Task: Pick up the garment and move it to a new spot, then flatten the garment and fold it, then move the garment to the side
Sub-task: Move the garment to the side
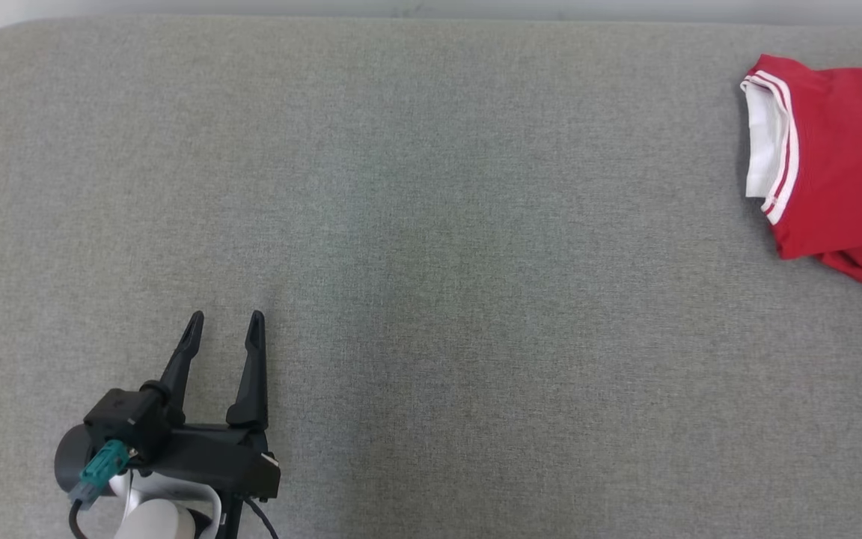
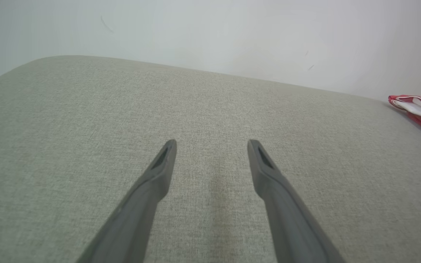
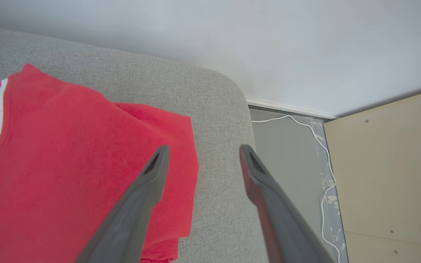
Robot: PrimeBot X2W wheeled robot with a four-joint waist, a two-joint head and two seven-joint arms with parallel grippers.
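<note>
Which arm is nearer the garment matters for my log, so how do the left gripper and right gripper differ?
The left gripper is over grey cushion, far from the red garment; the right gripper is at the garment's edge, by the cushion's end. In wrist views, the left gripper's fingers frame plain cushion; the right gripper's frame garment, cushion and floor. Both are open and hold nothing.

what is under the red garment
The red garment lies folded on the grey upholstered surface, a lower red layer poking out beneath. Anything between its layers or under it is covered.
</note>
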